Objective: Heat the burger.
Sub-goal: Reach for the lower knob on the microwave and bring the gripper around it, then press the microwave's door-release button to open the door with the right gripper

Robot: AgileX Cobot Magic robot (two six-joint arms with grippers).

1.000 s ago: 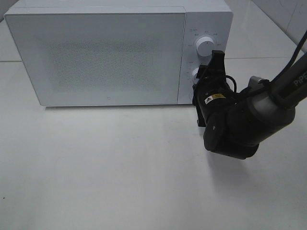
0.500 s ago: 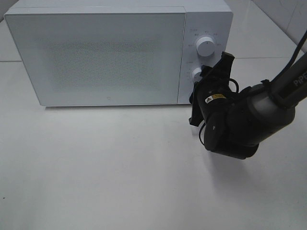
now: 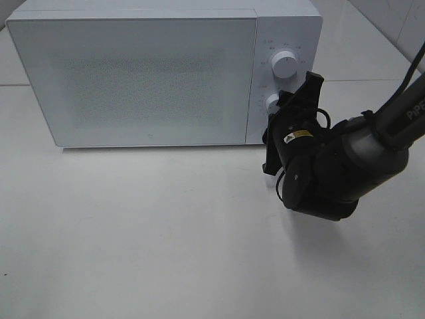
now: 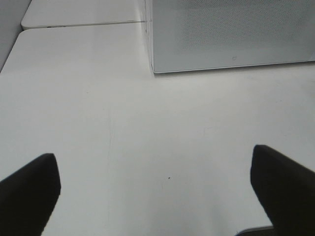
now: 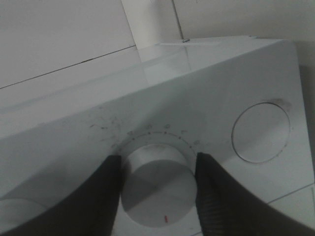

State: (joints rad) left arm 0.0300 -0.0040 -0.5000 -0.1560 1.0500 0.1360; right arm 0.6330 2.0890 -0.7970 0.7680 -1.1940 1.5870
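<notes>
The left gripper (image 4: pixel 157 196) shows only in its own wrist view. Its two dark fingers (image 4: pixel 29 189) stand wide apart with nothing between them, low over the bare table (image 4: pixel 147 137), facing the near left corner of the microwave (image 4: pixel 231 34). In the high view the microwave (image 3: pixel 153 73) fills the upper left and middle. It is a white box whose door (image 3: pixel 133 80) is shut, and the speckled panel gives no sight of the inside. The burger appears in none of the views, so where it lies cannot be told. Right of the door is the control strip, with the upper knob (image 3: pixel 284 64) free and the lower knob (image 3: pixel 272 102) below it. The right arm (image 3: pixel 372 143) comes in from the right edge, trailing a black cable. Its bulky dark wrist hangs low over the table in front of the microwave's right end, and its forward end points up and left at the strip. The right gripper (image 3: pixel 290 109) is rolled so that its fingers sit on a slant, one above and to the right of the knob and one below and to the left. The right wrist view shows the right gripper (image 5: pixel 156 184) clamped on the lower knob (image 5: pixel 156 189), with a dark pad pressed to each side of its round white face and a small red mark near the rim. The table (image 3: pixel 146 232) is white and glossy, with a soft shadow under the arm and a seam line running behind the microwave. The table goes on beyond the microwave's top.
</notes>
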